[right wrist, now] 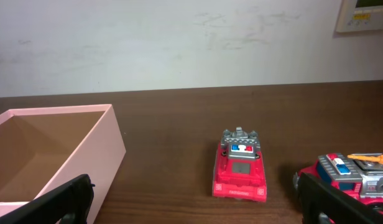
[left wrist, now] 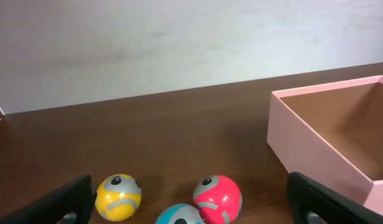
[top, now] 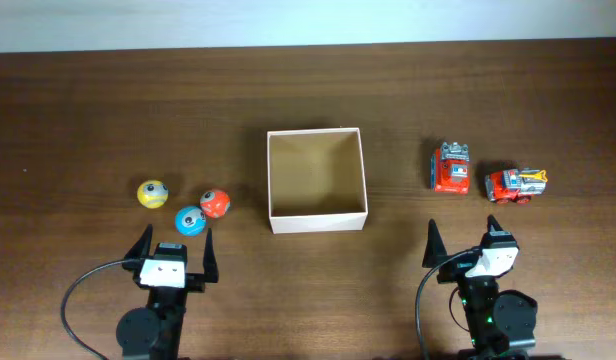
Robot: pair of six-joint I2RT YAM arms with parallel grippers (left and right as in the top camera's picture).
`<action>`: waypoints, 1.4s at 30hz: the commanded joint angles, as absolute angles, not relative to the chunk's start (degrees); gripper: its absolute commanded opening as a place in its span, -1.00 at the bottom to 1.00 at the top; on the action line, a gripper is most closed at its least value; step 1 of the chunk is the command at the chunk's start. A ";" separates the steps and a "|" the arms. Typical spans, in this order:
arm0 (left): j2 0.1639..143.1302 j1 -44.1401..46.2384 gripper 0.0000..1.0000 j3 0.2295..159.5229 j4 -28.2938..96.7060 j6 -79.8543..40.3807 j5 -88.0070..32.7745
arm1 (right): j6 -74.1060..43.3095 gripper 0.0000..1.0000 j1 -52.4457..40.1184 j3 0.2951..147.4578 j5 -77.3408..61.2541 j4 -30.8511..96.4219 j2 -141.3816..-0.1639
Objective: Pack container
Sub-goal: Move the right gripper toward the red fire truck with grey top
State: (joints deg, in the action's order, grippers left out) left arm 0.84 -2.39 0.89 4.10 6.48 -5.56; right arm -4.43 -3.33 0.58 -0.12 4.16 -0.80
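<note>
The container (top: 318, 218), a shallow square box with white walls and a tan inside, stands empty in the middle of the table. Two red toy trucks (top: 451, 167) (top: 516, 185) sit to its right. Three small balls with faces lie to its left: yellow (top: 152, 193), blue (top: 190, 220) and red (top: 215, 203). My left gripper (top: 178, 240) is open just short of the balls, holding nothing. My right gripper (top: 464, 238) is open near the trucks and also holds nothing. In the right wrist view one truck (right wrist: 241, 169) sits ahead between the fingers.
The left wrist view shows the yellow ball (left wrist: 119, 197), red ball (left wrist: 217, 198) and blue ball (left wrist: 179, 214) ahead, with the container's wall (left wrist: 309, 149) at right. In the right wrist view the second truck (right wrist: 356, 174) is partly behind the right finger, and the container's wall (right wrist: 92, 155) is at left.
</note>
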 commanded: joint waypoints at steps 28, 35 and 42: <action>0.36 -2.52 0.99 0.49 4.14 7.40 -5.17 | -5.39 0.97 -2.92 1.85 -5.82 0.36 -0.40; 0.36 -2.52 0.99 0.49 4.14 7.40 -5.17 | -6.42 0.97 -2.92 17.41 -5.87 14.35 -11.00; 0.36 -2.50 0.99 0.49 4.14 7.40 -5.15 | -6.20 0.97 -2.92 45.87 -3.81 32.27 -38.79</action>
